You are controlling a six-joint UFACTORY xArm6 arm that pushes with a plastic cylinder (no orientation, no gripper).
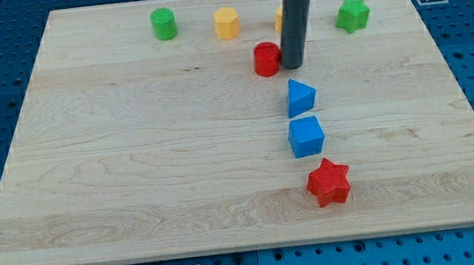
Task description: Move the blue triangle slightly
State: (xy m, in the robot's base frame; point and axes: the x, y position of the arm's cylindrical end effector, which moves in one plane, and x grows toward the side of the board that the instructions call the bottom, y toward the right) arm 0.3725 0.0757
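Just above the blue triangle (301, 97), my tip (291, 66) touches the red cylinder (266, 59); I have no claw, and the rod hides most of an orange block (280, 18).

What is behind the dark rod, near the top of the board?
A sliver of an orange block shows at the left edge of the rod; the rod covers the rest, so I cannot tell its shape. My tip rests beside the red block.

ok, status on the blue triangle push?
My tip beside red cylinder, just above blue triangle, not touching it. Blue cube sits close below the triangle, red star beyond.
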